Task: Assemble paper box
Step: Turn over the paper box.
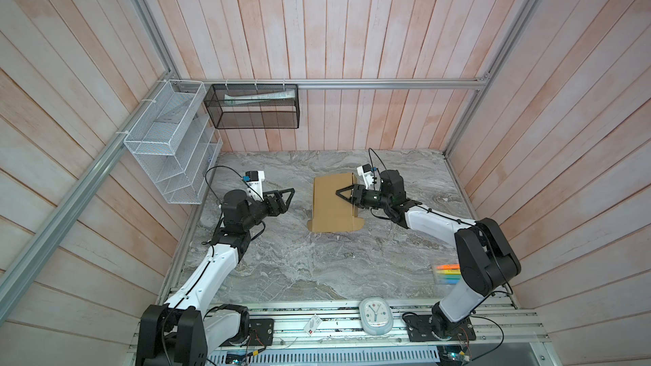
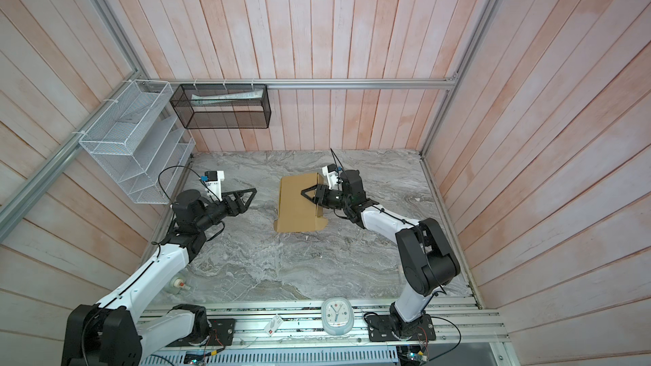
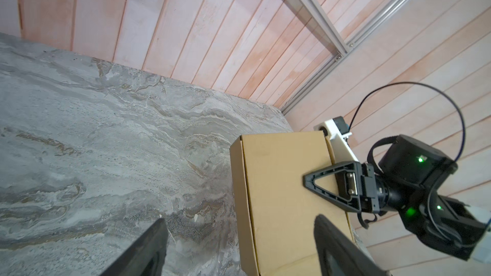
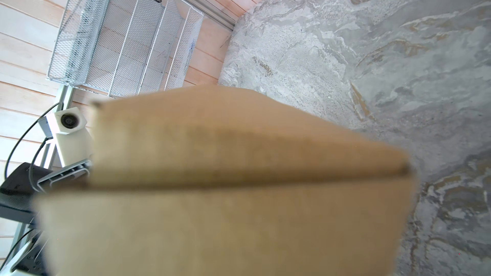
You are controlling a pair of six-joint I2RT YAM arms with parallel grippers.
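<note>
Box (image 1: 331, 205) was found folded above table (image 1: 281, 269), near tabs (image 1: 360, 224) splayed. Left gripper (image 1: 287, 198) was held wide, empty, apart; right gripper (image 1: 343, 194) was at box's right edge, grip untellable. Closing judged underway; tabs to be tucked.

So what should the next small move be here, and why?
Probably bring the left gripper in towards the near end of the paper box. Its jaws stand open and clear of the box, while the right gripper is at the box's right edge, though whether it grips can't be told. The end tabs stick out untucked, so a second contact there looks needed.
</note>
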